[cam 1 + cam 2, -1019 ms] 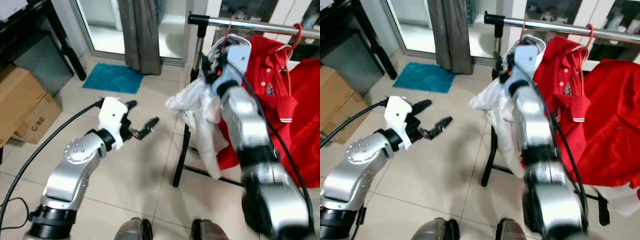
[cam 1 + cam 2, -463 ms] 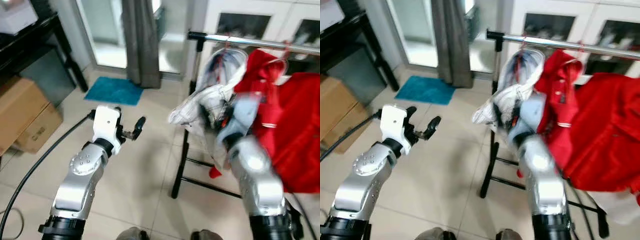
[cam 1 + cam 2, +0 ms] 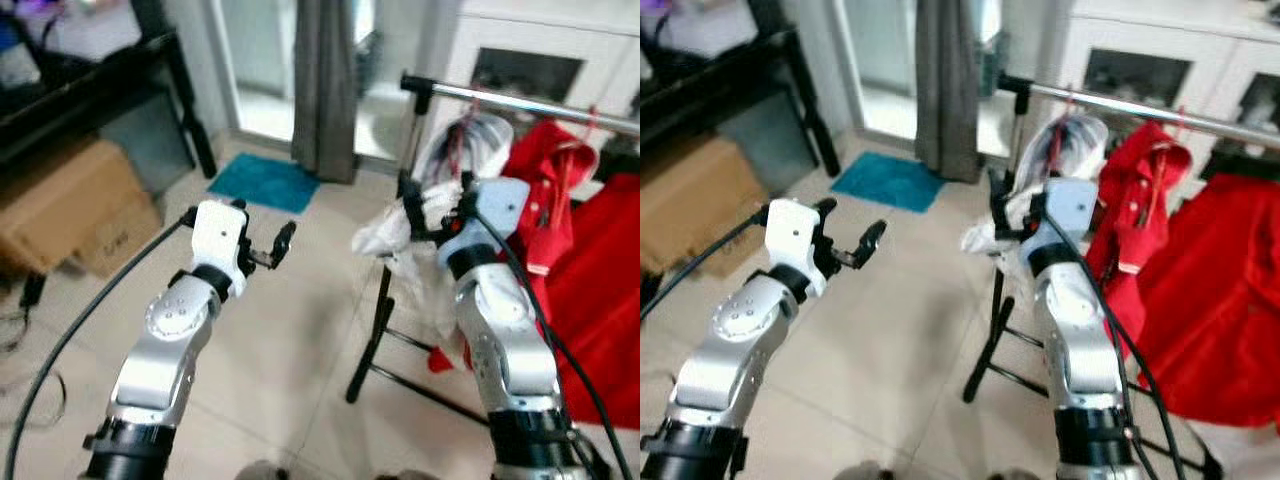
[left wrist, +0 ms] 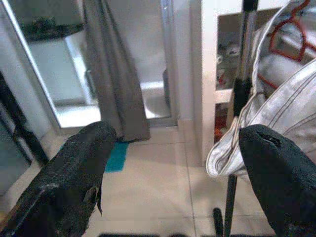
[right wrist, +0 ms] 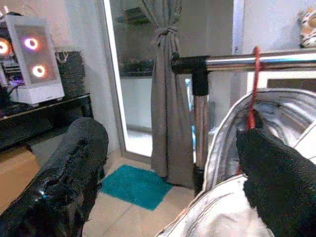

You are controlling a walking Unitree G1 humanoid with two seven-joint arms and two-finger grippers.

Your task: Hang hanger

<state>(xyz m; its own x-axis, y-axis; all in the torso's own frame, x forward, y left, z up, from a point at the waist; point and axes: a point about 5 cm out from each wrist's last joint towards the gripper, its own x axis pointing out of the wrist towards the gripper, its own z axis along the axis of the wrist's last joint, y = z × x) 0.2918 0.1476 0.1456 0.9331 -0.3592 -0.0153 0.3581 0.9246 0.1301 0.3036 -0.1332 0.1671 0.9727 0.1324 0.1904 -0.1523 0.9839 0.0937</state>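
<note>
One red hanger (image 5: 253,98), hooked over the chrome rail (image 5: 256,61) near the rail's black end joint, carrying a white garment (image 3: 420,225) that droops down beside the rack's upright post (image 3: 1002,290).

Two tools, both unloaded. Right tool (image 5: 168,173): fingers spread wide, nothing between them, held just short of the white garment and below the rail. Left tool (image 3: 272,243): fingers likewise apart and empty, out over the tiled floor (image 3: 290,330), well apart from the rack.

Neighbouring items: red garments (image 3: 1200,320) on the same rail, farther along it; grey curtain (image 3: 325,90); teal mat (image 3: 263,181); cardboard box (image 3: 70,205).

Condition, as judged: the hook appears seated on the rail, so the hang looks complete or nearly so.

Handling note for the step in hand: draw the right tool straight back from the garment with fingers kept apart, so no fold of white cloth catches and drags the hook off the rail end, which lies close. Avoid sideways sweep toward that joint.
</note>
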